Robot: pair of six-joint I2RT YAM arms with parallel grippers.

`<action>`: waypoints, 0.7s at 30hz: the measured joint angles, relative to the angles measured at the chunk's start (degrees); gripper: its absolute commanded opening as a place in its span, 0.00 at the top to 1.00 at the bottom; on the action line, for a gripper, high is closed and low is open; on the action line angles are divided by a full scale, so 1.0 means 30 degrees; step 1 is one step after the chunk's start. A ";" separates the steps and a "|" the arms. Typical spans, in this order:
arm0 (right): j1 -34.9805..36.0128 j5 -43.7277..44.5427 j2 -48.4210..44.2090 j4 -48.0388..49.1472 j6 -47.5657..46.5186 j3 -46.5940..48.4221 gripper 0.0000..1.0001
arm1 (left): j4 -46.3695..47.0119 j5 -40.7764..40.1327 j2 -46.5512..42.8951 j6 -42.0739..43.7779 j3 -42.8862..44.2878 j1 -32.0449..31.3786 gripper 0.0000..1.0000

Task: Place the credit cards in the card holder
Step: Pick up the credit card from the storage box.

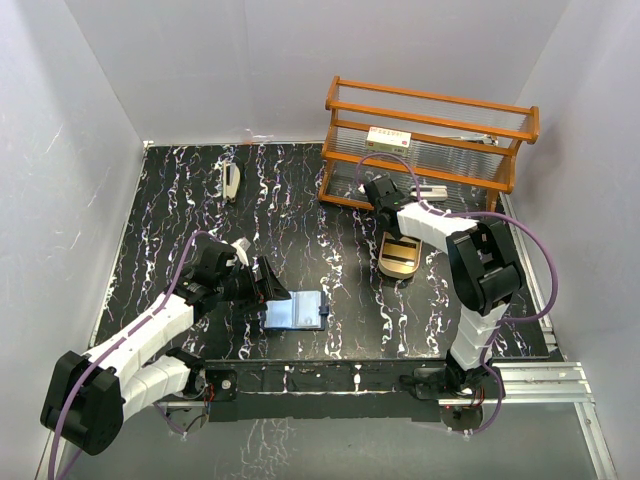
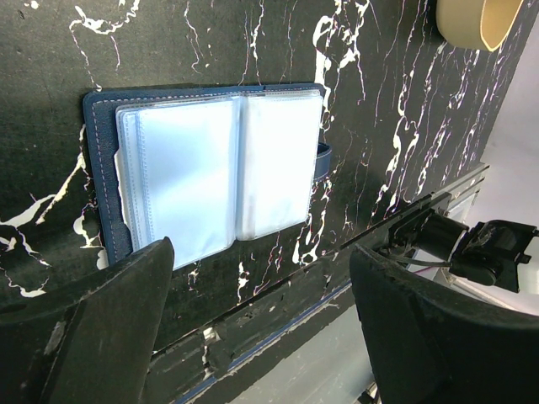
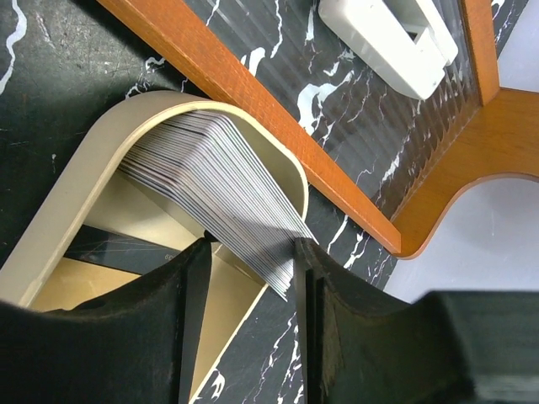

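The navy card holder (image 1: 297, 311) lies open on the black marbled table, its pale clear sleeves (image 2: 219, 168) facing up. My left gripper (image 1: 271, 288) (image 2: 261, 250) hovers just beside its near edge, open and empty. A thick fanned stack of credit cards (image 3: 219, 177) leans out of the gold oval tray (image 3: 50, 227) (image 1: 400, 262), over its rim. My right gripper (image 1: 392, 232) (image 3: 251, 244) has both fingers around the stack's lower end, closing on it.
An orange wooden rack (image 1: 430, 140) with ribbed clear shelves stands right behind the tray, close to my right gripper; a white stapler-like object (image 3: 387, 38) lies inside it and a small box (image 1: 388, 139) on top. Another white object (image 1: 231, 183) lies far left.
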 measured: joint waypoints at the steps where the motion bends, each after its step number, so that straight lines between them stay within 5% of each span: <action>1: -0.0029 -0.0073 0.0000 -0.0058 -0.0066 0.0051 0.65 | 0.0000 0.0000 0.0000 0.0007 -0.0007 0.0000 0.16; 21: -0.0109 -0.0590 0.0000 -0.0889 -0.0204 0.0721 0.71 | 0.0015 0.0000 0.0000 0.0029 -0.0007 0.0000 0.14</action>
